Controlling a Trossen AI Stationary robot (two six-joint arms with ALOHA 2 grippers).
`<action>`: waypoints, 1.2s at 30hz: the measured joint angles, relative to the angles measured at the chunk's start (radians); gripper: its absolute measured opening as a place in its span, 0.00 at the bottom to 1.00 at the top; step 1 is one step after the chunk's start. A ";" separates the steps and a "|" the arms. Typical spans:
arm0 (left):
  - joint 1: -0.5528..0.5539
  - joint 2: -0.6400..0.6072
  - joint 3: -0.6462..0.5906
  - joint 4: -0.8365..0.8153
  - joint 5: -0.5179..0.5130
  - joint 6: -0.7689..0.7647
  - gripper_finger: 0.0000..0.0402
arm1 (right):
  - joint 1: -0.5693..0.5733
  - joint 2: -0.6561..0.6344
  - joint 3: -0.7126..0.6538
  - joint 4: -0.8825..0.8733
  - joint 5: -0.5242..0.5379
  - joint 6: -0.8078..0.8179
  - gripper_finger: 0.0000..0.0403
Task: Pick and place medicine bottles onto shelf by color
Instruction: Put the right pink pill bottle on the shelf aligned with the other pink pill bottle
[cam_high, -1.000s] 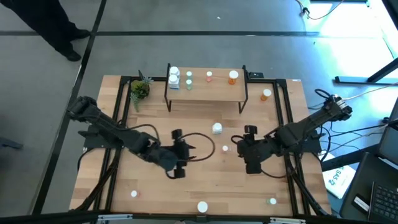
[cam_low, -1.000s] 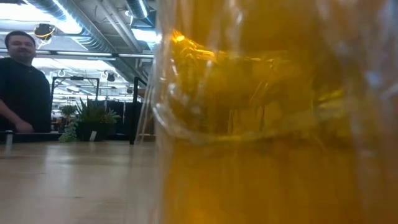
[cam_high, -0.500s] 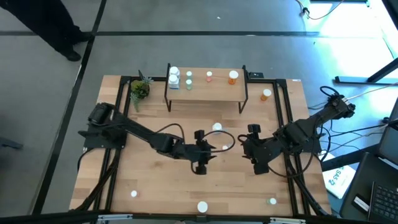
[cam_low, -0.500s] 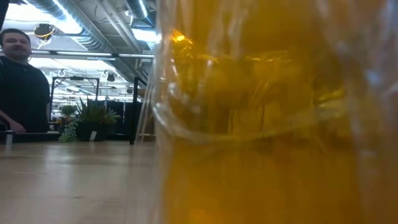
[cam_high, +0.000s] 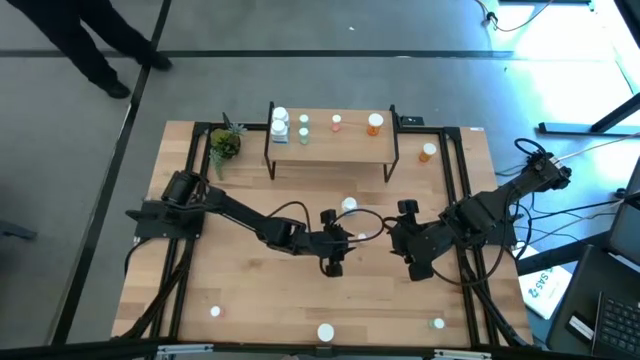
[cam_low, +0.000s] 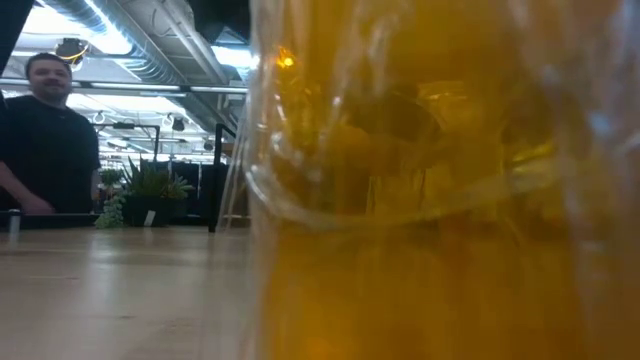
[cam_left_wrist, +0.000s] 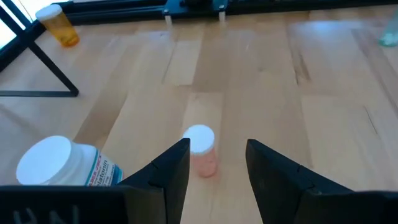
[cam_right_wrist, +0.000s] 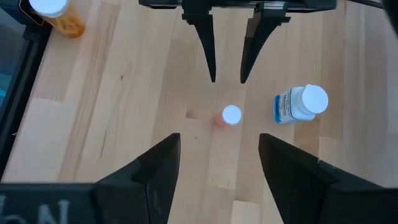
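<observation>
A small pink-red bottle with a white cap (cam_left_wrist: 201, 150) stands on the table at mid-table, also seen in the right wrist view (cam_right_wrist: 229, 116). My left gripper (cam_left_wrist: 217, 158) is open and low, its fingertips just short of the bottle, one to each side of its line. It also shows in the high view (cam_high: 348, 241). My right gripper (cam_right_wrist: 221, 146) is open and empty on the bottle's other side, facing my left gripper (cam_right_wrist: 227, 78); it also shows in the high view (cam_high: 393, 241). The shelf (cam_high: 330, 145) stands at the far edge with white, green, pink and orange bottles on it.
A larger white labelled bottle (cam_left_wrist: 62, 167) lies close beside my left gripper. An orange bottle (cam_high: 427, 152) stands right of the shelf, past its black leg (cam_left_wrist: 37, 62). Three bottles stand near the near edge (cam_high: 326, 332). A potted plant (cam_high: 224, 145) stands far left. An orange bottle (cam_low: 440, 200) fills the low view.
My left gripper has swept toward the table's right edge, from left of centre up to the pink-red bottle, coming down. My right gripper has barely moved. The bottles have not moved.
</observation>
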 joint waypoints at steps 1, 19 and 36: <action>0.000 0.000 0.000 0.000 0.000 0.000 0.37 | 0.000 0.000 0.000 0.000 0.000 0.003 0.55; 0.000 0.000 0.000 0.000 -0.001 -0.025 0.37 | 0.000 0.000 0.000 0.008 0.000 -0.003 0.55; 0.044 0.006 0.001 0.011 0.080 -0.101 0.66 | 0.000 0.001 0.000 0.008 0.000 -0.003 0.55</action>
